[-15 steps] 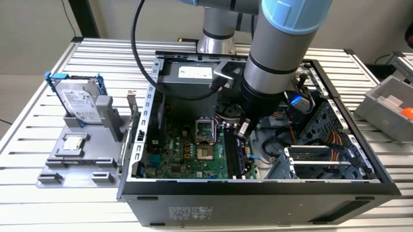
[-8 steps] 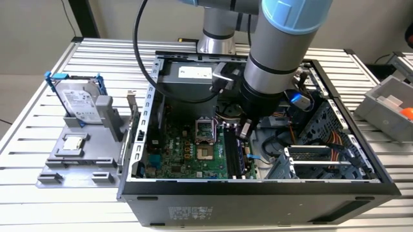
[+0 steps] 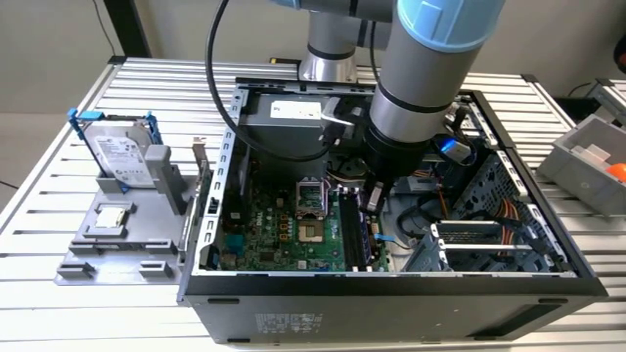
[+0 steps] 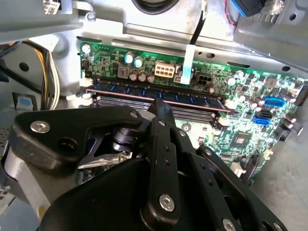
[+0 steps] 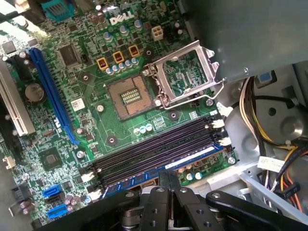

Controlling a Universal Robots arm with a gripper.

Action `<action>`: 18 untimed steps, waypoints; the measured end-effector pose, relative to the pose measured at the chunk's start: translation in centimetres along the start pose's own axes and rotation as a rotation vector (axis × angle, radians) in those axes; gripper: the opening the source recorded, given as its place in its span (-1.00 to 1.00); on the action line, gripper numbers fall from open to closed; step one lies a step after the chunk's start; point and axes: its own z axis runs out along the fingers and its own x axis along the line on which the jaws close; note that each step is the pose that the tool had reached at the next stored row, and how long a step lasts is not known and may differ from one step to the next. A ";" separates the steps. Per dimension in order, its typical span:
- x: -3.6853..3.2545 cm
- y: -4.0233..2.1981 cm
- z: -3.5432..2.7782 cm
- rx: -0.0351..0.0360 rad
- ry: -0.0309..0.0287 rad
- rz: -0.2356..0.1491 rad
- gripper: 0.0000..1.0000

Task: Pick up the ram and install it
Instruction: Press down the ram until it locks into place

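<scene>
Four black slots (image 5: 154, 149) run side by side across the green board (image 5: 91, 120), and the ram (image 5: 159, 168) stands on edge in the outermost one, nearest the case wall; in the second wrist view its blue-labelled stick (image 4: 154, 95) lies along the slot. Right above it hangs the gripper (image 5: 164, 175), its black fingers (image 4: 161, 113) drawn together, tips meeting over the stick's top edge, just beside or touching it, I cannot tell which. From the exterior view the arm (image 3: 411, 95) reaches down into the open case (image 3: 391, 282). Outside, on the exterior view's left, a hard drive (image 3: 122, 154) stands upright in a grey holder (image 3: 157, 253), a small square chip (image 3: 111, 216) lying flat below it.
</scene>
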 end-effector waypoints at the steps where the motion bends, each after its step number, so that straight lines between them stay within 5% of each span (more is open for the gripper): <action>1: 0.00 0.00 0.00 -0.0002 0.0001 -0.007 -1.00; 18: -0.01 -0.04 0.08 -0.0038 0.0015 -0.117 -1.00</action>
